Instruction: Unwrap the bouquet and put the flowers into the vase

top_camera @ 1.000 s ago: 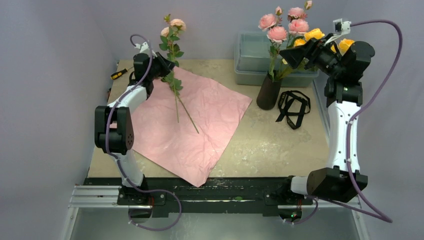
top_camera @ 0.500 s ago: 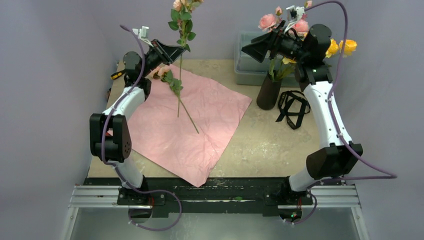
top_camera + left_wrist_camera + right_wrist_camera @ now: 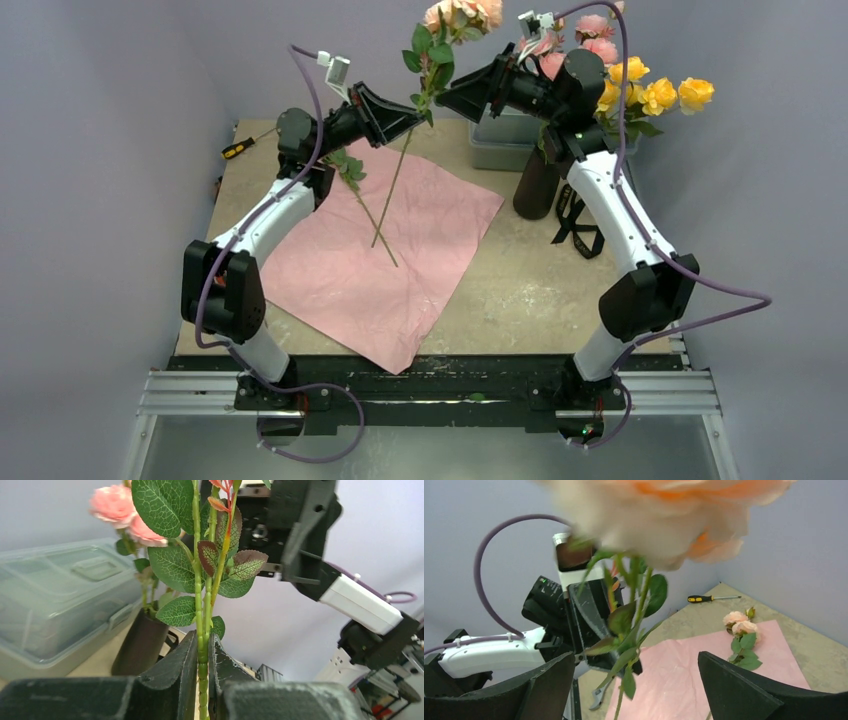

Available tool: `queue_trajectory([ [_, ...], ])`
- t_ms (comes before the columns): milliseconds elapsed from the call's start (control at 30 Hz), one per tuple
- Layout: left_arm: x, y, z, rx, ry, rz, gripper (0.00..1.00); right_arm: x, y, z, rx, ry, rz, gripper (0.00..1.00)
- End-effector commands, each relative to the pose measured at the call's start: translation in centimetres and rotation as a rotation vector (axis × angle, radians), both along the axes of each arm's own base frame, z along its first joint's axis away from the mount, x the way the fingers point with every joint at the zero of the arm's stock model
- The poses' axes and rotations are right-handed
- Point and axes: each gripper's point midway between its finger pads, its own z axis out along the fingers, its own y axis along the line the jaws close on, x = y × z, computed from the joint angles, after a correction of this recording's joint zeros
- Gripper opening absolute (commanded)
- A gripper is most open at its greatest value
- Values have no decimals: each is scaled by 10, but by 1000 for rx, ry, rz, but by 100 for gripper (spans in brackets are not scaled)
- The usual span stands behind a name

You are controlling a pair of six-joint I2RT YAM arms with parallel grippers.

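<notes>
Over pink paper (image 3: 440,225), left claw (image 3: 412,113) holds flower (image 3: 428,45) near-upright, bloom topmost.

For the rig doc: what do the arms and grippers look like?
Left arm and right arm: white link shells, black joints, a looping purple cable on each. Left gripper and right gripper: black wedge-shaped fingers with scuffed faces.

A blurred peach flower (image 3: 664,515) stands inside the wide-spread hand (image 3: 635,656).
</notes>
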Motion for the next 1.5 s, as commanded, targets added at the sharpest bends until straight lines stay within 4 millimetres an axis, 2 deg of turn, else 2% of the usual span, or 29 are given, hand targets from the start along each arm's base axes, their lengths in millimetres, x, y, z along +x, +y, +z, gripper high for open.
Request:
queue_trajectory([
  [0,-33,-10,44,0,-191,-39,0,-14,4,43,90,-90,24,94],
  [200,-40,-21,40,21,-205,-79,0,-23,6,48,116,-96,71,81],
  [333,-49,-31,39,37,-225,-118,0,-19,7,45,122,-73,71,70],
  [400,-50,-35,39,38,-227,-121,0,-18,8,44,121,-68,76,55],
  [533,-47,-36,35,48,-205,-110,0,-21,9,45,116,-71,93,1],
  [567,-43,-36,33,63,-196,-93,0,-22,9,45,110,-77,99,0],
  [700,-20,-27,19,134,-142,13,55,-23,-1,44,76,-105,83,0],
  [733,-14,-22,16,139,-122,42,64,-24,-6,44,64,-112,72,0],
  [833,7,3,9,118,-50,116,82,-22,-24,42,23,-126,32,0],
  [867,14,12,7,110,-26,139,92,-22,-31,42,5,-139,11,0],
  [967,31,32,2,103,30,190,99,-22,-55,46,-33,-157,-45,0],
  [1067,39,40,-5,124,46,221,100,-23,-80,50,-81,-179,-105,0],
  [1200,40,39,-14,129,62,215,100,-25,-113,60,-150,-213,-198,0],
  [1367,41,38,-19,124,66,207,100,-26,-161,85,-206,-277,-353,0],
  [1467,41,38,-19,124,62,205,100,-28,-183,103,-252,-343,-454,0],
])
